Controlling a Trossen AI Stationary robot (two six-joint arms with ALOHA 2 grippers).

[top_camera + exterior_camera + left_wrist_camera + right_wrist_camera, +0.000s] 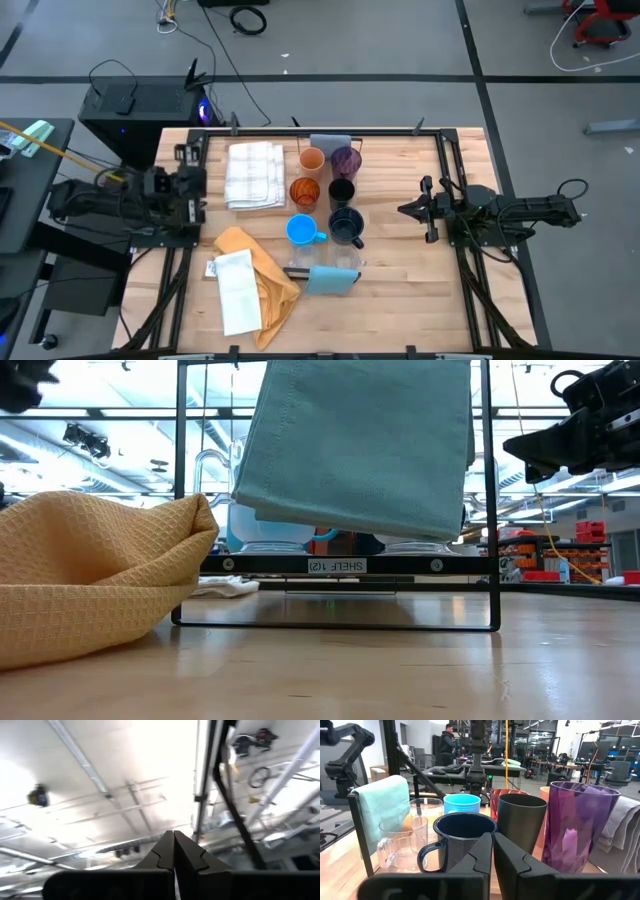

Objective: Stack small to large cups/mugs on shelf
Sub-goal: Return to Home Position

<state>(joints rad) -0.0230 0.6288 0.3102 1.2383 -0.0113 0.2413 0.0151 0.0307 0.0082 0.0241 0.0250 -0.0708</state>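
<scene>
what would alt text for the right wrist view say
Cups stand clustered ahead of the shut right gripper: a navy mug nearest, with a black cup, purple translucent cup, bright blue mug and clear glass near it. A teal cloth hangs alongside.

The left arm (110,195) is folded up at the left side, and the left gripper (174,834) is aimed upward with its fingers pressed together. The right arm (520,210) is held level at the right side, and the right gripper (405,209) is closed and pointed left.
</scene>
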